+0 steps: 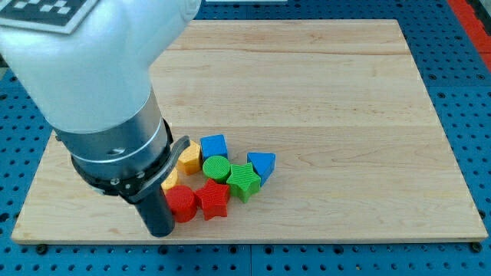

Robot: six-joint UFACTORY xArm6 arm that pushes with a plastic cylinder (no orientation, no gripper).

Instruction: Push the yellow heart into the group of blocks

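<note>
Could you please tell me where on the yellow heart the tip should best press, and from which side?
Probably its exposed left edge, pushing toward the view's right: the yellow heart sits to the left of the green blocks. My tip is at the cluster's lower left.

my tip (162, 231) beside clustered blocks (219, 178) on board (345, 115)

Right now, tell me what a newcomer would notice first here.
The big white and grey arm fills the view's upper left, its dark rod reaching down to my tip near the wooden board's bottom edge. Just right of the tip sits a tight cluster: red blocks, a green star, blue blocks and yellow pieces.
</note>
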